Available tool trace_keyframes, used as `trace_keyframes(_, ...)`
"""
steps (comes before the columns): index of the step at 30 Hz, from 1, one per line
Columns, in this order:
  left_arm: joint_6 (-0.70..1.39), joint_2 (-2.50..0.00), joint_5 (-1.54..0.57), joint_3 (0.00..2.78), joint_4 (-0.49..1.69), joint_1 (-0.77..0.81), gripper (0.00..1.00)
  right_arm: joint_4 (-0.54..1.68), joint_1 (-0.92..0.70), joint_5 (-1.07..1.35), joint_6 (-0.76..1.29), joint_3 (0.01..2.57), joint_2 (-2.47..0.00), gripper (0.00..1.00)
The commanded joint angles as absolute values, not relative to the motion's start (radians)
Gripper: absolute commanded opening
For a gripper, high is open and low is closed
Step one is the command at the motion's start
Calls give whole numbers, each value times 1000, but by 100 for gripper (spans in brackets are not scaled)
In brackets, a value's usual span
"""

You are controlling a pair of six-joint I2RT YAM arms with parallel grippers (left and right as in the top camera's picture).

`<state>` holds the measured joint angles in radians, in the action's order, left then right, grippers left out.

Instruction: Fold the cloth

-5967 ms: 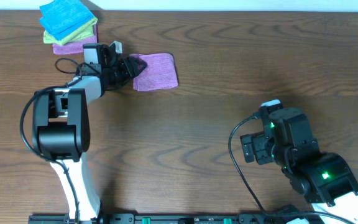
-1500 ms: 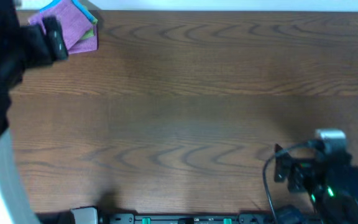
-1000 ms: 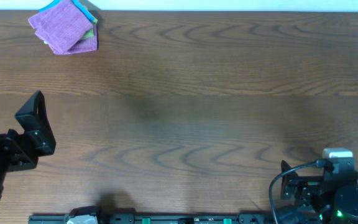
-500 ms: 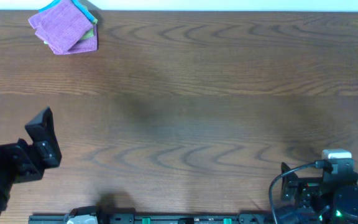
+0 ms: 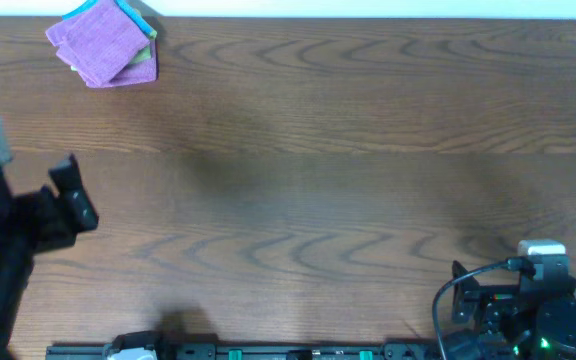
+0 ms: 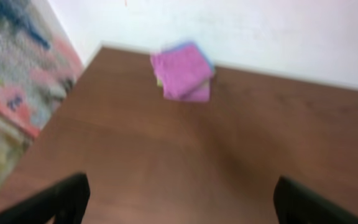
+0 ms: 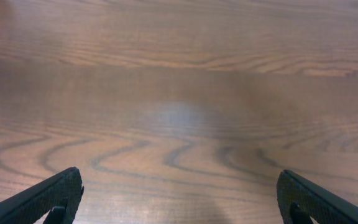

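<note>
From overhead, the cloth (image 5: 98,50) lies folded into a compact lilac rectangle at the far left corner of the surface (image 5: 318,150). It rests on top of a blue cloth (image 5: 136,16) and a green cloth (image 5: 148,57), whose edges peek out at its right side. The left arm (image 5: 8,230) sits at the left edge and the right arm (image 5: 528,315) at the near right corner, both well apart from the stack. No container is in view; the pile is simply stacked on the bare wood.

In the left wrist view, which is blurred, the left gripper (image 6: 180,186) is spread wide with nothing between its fingers, and the cloth shows far ahead near the wall.

In the right wrist view, the right gripper (image 7: 179,180) is likewise spread wide over bare wood, holding nothing.

Judging by this, the fold looks finished and the cloth put away; little or nothing seems left.
</note>
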<state>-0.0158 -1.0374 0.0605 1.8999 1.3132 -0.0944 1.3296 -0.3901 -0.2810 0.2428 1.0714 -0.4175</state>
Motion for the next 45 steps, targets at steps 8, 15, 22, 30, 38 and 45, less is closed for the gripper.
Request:
trace_keyframes(8,-67,-705,38,1158,811,-92,95,1332,-385,-280,231,1080,-414,99)
trace_keyframes(15,-67,-506,-35,802,547,-92,95,1332,-385,-280,231,1080,-414,99)
trace_keyframes(22,-39,-334,-46,472,280,-93,95,1332,-385,-280,231,1080,-414,99)
trace_keyframes(30,23,-277,-54,205,-24,-93,95,1332,-385,-280,231,1080,-414,99)
trace_keyframes(38,69,-277,-53,57,-225,-93,96,1332,-385,-280,231,1080,-414,99)
trace_keyframes(45,83,-277,-49,6,-267,-93,96,1332,-385,-280,231,1080,-414,99)
